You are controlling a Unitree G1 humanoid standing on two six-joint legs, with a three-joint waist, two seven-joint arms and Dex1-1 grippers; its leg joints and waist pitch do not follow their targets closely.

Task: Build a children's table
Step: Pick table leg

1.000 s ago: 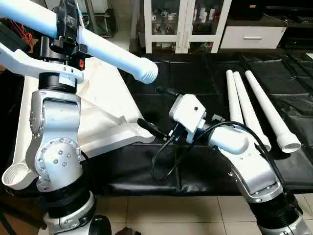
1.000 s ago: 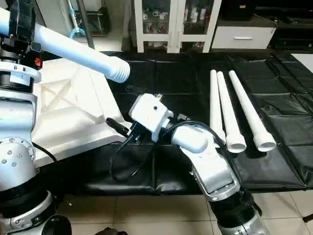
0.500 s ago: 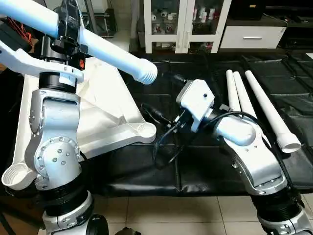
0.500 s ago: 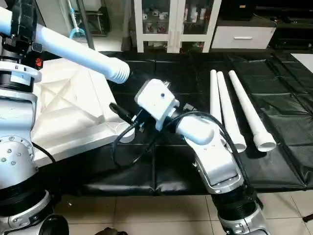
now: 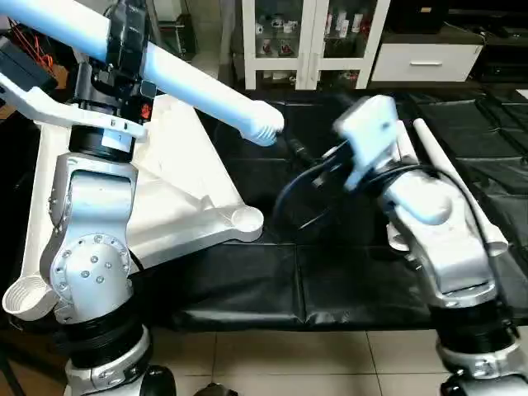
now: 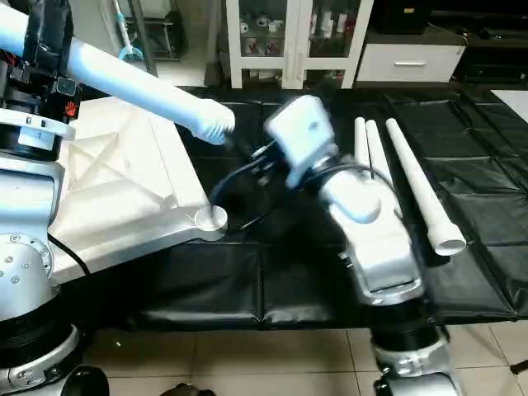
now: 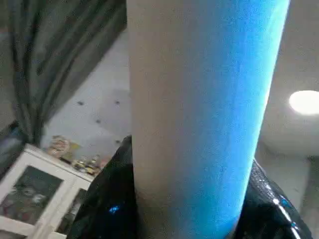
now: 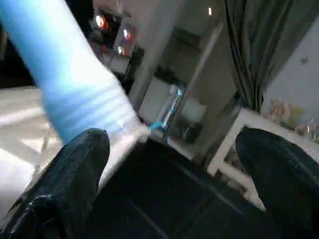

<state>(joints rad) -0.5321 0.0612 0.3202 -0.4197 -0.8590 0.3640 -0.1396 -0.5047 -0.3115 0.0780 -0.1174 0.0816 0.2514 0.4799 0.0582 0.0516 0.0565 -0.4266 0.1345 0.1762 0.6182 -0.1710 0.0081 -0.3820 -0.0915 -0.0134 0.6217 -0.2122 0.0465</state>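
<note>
Nearest the camera stand the two silver forearms; the left one rises upright at the left edge, the right one [image 5: 437, 239] now reaches higher and farther out over the black-matted surface [image 5: 247, 280] than a second ago, when it lay low near the surface's front; its white wrist block [image 5: 371, 132] has swung up and away from the tabletop's near corner, and its black cable loop hangs in the air beneath it.

The white tabletop [image 5: 177, 202] lies underside up on the left part of the surface, ribs showing, unmoved; its round corner socket [image 5: 246, 219], half hidden by the right hand a second ago, now stands in plain sight, and another socket [image 5: 23, 297] shows at the lower left.

The left hand [image 5: 124, 37] holds one white tube leg [image 5: 194, 87] slantwise above the tabletop, fingers clamped partway round it; the leg's ribbed end [image 5: 262, 125] sits a little farther right and lower than before.

The right hand [image 8: 164, 164] stands wide and grips nothing; its two black fingers [image 8: 75, 169] point toward the ribbed end of the held leg, which is close ahead of them.

Farther right, three more legs [image 6: 412, 186] lie side by side on the mat, where they were; beyond the surface stand a white glass-door cabinet [image 5: 313, 37] and a low white drawer unit [image 5: 425, 58].
</note>
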